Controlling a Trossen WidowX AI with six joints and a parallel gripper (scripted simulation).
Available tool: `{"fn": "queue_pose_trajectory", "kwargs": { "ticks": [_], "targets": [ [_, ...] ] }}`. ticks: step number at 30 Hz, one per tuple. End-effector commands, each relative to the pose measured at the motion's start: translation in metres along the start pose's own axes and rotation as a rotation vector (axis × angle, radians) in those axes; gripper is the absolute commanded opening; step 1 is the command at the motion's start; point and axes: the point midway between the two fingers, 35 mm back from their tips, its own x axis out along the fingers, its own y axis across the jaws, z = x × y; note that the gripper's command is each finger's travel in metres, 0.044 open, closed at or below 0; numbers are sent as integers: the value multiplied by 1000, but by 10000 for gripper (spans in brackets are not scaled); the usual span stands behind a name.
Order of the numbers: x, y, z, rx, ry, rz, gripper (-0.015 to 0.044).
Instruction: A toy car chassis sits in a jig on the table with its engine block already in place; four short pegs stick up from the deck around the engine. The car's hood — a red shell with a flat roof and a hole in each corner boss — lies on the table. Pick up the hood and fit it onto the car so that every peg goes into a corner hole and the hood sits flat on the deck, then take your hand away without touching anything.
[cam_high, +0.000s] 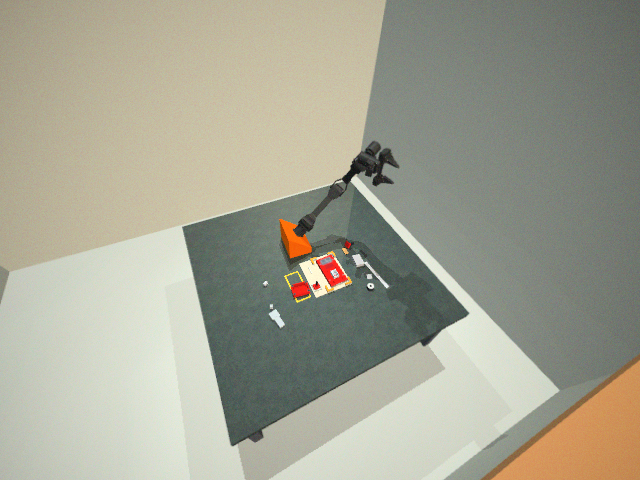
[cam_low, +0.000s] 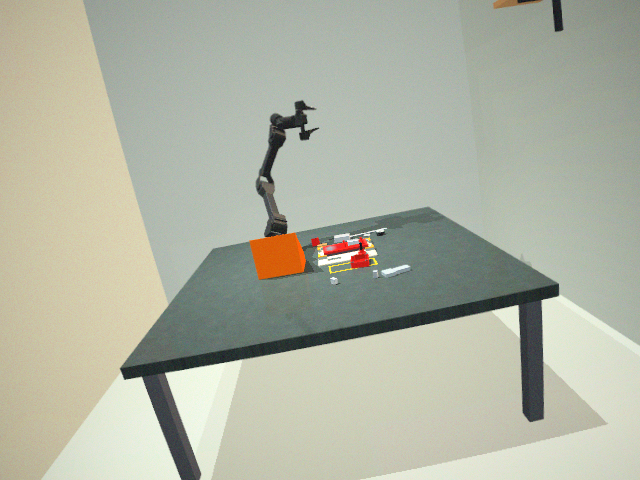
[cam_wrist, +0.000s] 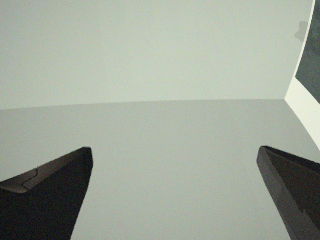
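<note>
The red hood (cam_high: 299, 289) (cam_low: 359, 260) lies on the table inside a yellow outline (cam_high: 290, 274). Beside it, the red car chassis (cam_high: 326, 265) (cam_low: 336, 249) sits in the cream jig (cam_high: 307, 272). A pale engine block (cam_high: 334, 273) shows on its deck. The pegs and the hood's corner holes are too small to make out. My gripper (cam_high: 395, 175) (cam_low: 316, 118) (cam_wrist: 179, 156) is wide open and empty, high above the table and far from the hood and chassis. The wrist view shows only the fingers, walls and a table corner.
The orange base block (cam_high: 295, 244) (cam_low: 279, 256) stands beside the jig. A small red piece with a black top (cam_high: 316, 285) stands on the jig. A white bar (cam_high: 377, 274), white box (cam_high: 358, 260), wheel (cam_high: 370, 286) and pale blue piece (cam_high: 277, 318) (cam_low: 395, 271) lie around.
</note>
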Motion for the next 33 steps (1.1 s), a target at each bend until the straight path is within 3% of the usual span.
{"fn": "queue_pose_trajectory", "kwargs": {
  "ticks": [1, 20, 26, 33],
  "targets": [
    [0, 1, 1, -2, -2, 2, 440],
    [35, 0, 146, -405, -194, -63, 440],
    [41, -11, 186, -313, -268, -82, 440],
    [46, -26, 227, -437, -311, -163, 440]
  ]
}}
